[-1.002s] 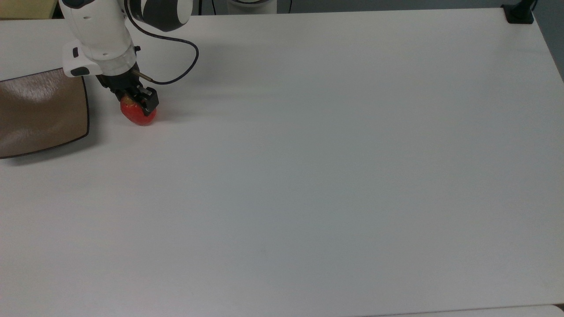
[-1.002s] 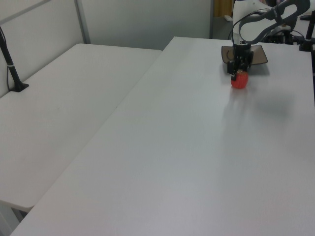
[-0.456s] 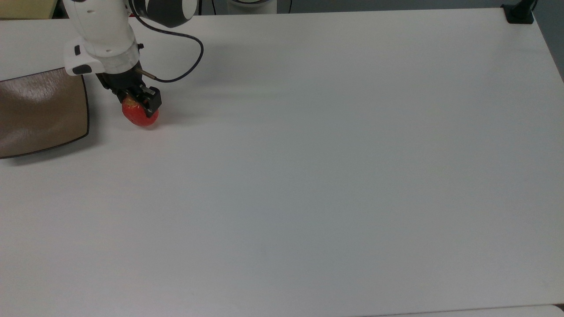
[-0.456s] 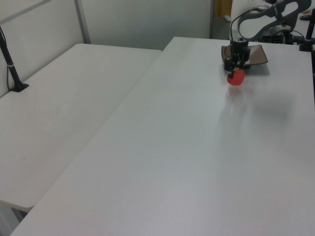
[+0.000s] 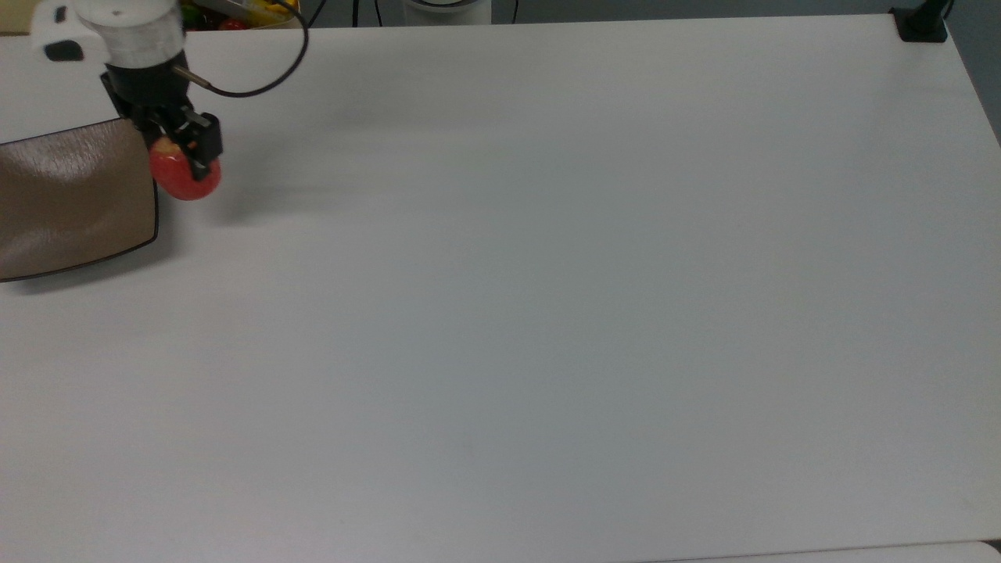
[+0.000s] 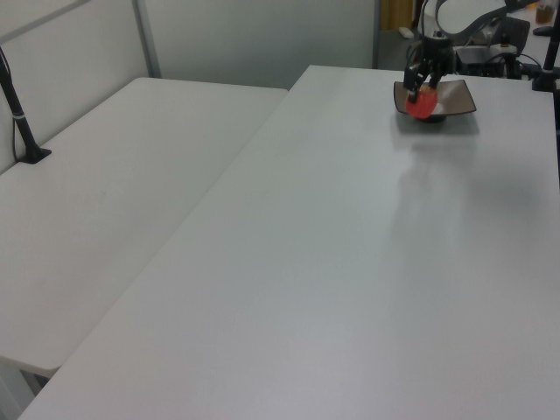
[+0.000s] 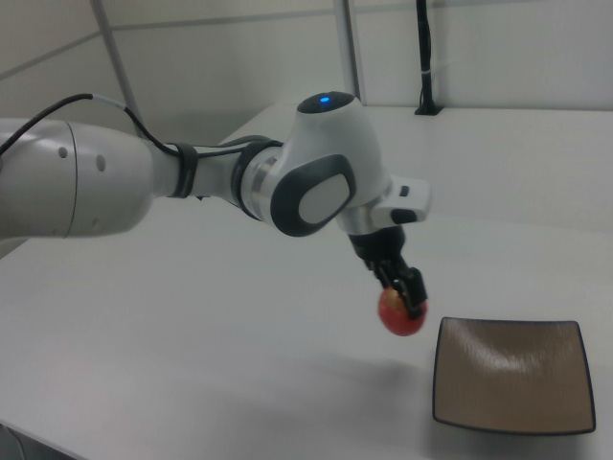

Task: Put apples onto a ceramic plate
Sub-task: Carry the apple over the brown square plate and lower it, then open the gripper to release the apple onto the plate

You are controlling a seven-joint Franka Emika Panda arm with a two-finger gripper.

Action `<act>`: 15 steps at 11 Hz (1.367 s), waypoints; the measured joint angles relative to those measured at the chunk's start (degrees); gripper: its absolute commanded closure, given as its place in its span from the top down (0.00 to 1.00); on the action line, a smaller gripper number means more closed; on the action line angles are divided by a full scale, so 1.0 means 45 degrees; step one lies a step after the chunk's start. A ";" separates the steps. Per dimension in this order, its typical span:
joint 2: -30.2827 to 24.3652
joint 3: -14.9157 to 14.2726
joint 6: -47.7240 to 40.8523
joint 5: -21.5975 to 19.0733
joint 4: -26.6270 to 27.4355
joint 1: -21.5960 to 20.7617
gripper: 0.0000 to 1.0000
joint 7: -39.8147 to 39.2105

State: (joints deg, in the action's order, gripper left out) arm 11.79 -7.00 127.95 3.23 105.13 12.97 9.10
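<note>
Top view: no readable writing. Gripper (image 5: 181, 145) clamps apple (image 5: 185, 175) from above, black fingers (image 5: 205, 142) across its top. Apple sits just beside plate (image 5: 70, 199), at its right edge near upper corner. Black cable (image 5: 258, 78) loops from wrist over white worktop (image 5: 563, 297).

Left view: apple (image 6: 423, 103) hangs in gripper (image 6: 422, 86), in front of plate (image 6: 451, 96), far end of worktop (image 6: 367, 262).

Right view: apple (image 7: 401, 312) held off worktop (image 7: 192, 335), gripper (image 7: 406, 296) pinching its top. Plate (image 7: 512, 374) lies lower, to the right view's right, apart from apple. Blue light (image 7: 329, 97) glows on arm (image 7: 306, 182).
</note>
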 measured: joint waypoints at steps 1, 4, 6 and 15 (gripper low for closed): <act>0.0007 -0.0191 0.0466 0.0059 -0.0008 0.0216 0.64 -0.0004; 0.0331 -0.0439 0.2015 0.0076 0.0008 0.1153 1.00 -0.0059; 0.0586 -0.0437 0.2236 0.0205 0.0010 0.1315 1.00 -0.0172; 0.0536 -0.0270 0.1208 0.0349 -0.0075 0.1010 1.00 -0.0251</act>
State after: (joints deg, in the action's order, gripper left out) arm 14.20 -8.21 133.39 4.80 104.80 17.52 7.96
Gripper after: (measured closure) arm 0.000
